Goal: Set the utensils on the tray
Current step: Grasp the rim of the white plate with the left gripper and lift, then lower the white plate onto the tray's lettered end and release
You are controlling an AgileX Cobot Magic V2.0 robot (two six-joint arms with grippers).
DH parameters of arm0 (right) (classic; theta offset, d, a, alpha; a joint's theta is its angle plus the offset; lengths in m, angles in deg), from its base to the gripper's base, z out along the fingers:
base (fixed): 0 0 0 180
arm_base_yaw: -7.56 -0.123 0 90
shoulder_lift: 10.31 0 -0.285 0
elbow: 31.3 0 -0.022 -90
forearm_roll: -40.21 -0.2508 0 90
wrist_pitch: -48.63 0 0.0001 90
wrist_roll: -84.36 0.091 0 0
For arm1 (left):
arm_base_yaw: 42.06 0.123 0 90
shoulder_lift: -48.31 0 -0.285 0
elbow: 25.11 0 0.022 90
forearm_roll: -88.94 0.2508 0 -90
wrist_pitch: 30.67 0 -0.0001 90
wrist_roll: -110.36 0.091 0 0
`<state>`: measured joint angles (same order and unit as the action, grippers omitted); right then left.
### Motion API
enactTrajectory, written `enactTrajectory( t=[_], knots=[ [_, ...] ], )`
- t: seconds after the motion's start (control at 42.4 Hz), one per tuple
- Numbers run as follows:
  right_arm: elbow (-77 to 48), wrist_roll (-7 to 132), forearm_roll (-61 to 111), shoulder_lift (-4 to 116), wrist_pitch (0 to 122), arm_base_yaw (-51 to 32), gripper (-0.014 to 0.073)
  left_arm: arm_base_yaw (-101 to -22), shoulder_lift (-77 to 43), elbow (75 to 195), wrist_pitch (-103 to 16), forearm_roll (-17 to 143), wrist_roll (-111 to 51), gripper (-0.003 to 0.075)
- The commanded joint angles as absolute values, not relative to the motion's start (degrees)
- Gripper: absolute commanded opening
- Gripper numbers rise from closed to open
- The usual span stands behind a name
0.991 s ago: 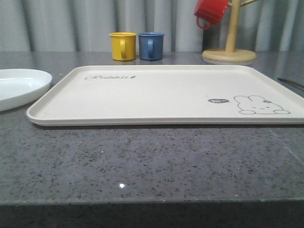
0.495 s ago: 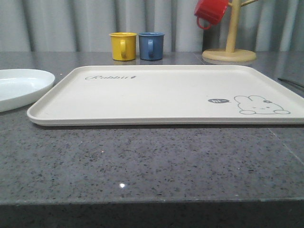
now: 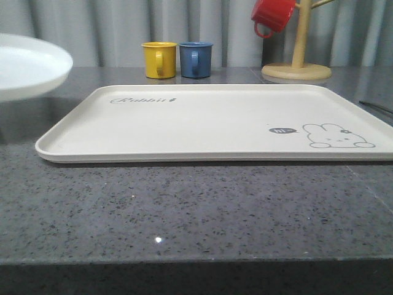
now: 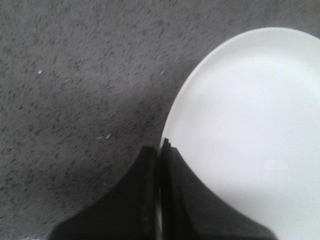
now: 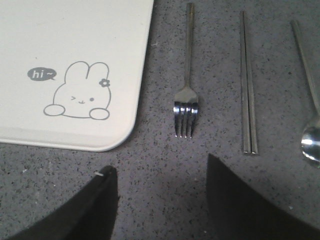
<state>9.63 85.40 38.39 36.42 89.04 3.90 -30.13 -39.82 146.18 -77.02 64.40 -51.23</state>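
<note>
Three utensils flat on the grey speckled counter (image 3: 184,209) off the right side of the tray (image 5: 75,40), all apart from one another and from its rim: fork (image 5: 187,85) nearest, just beside the rounded corner with the rabbit drawing, tines pointing towards the camera; chopsticks (image 5: 247,85) next out, the pair lying side by side and touching; spoon (image 5: 310,100) farthest from the tray, bowl cut off by the picture's edge, handle in view to its far end

Right gripper (image 5: 160,175) above bare counter near that same tray corner, dark fingers spread wide, nothing between them, only their tips visible

Left gripper (image 4: 160,150) pinching the rim of the plate (image 4: 250,130), fingers pressed together on the edge; rest of the claw lost in shadow and blur, part of the plate cut off

Seen from the front: plate (image 3: 27,64) left of the tray (image 3: 209,120), lifted clear of the counter, higher than the tray's rim, its left part out of frame; dark shade on the counter beneath it

Tray bare, "Rabbit" script towards its far left corner, right end cut off by the frame

Beyond the tray's far edge: yellow cup (image 3: 159,59) and blue cup (image 3: 196,59) touching or nearly so, wooden stand (image 3: 296,67) with red cup (image 3: 272,15) hung on it, top cropped

Thin dark streak past the tray's right rim, too slight to name
</note>
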Motion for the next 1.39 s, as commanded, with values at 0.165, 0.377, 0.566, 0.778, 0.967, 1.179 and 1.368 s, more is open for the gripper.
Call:
enactTrajectory(
  t=[0.165, 0.377, 0.566, 0.778, 0.967, 1.179, 1.368],
  knots=[
    [7.7, 84.8, 38.9, 36.5, 85.7, 4.2, 0.0430, -39.3, -38.5, 149.3, -76.4, 57.6, -51.3, -0.0020],
    [7.7, 84.8, 38.9, 36.5, 85.7, 4.2, 0.0430, -48.8, -43.0, 149.3, -73.3, 57.6, -51.3, -0.0020],
    [7.7, 84.8, 38.9, 36.5, 85.7, 4.2, 0.0430, -54.6, -48.3, 149.3, -70.3, 57.2, -51.3, -0.0020],
    [7.7, 84.8, 38.9, 36.5, 85.7, 4.2, 0.0430, -57.2, -52.1, 149.3, -67.0, 56.7, -51.3, -0.0020],
    [7.7, 84.8, 38.9, 36.5, 85.7, 4.2, 0.0430, -57.2, -52.8, 149.3, -66.6, 55.8, -51.3, 0.0130],
    [7.7, 84.8, 38.9, 36.5, 85.7, 4.2, 0.0430, -57.2, -52.2, 149.7, -68.1, 56.6, -51.3, 0.0445],
    [7.7, 84.8, 38.9, 36.5, 85.7, 4.2, 0.0430, -58.8, -46.9, 151.2, -73.3, 58.5, -51.3, 0.0449]
  ],
)
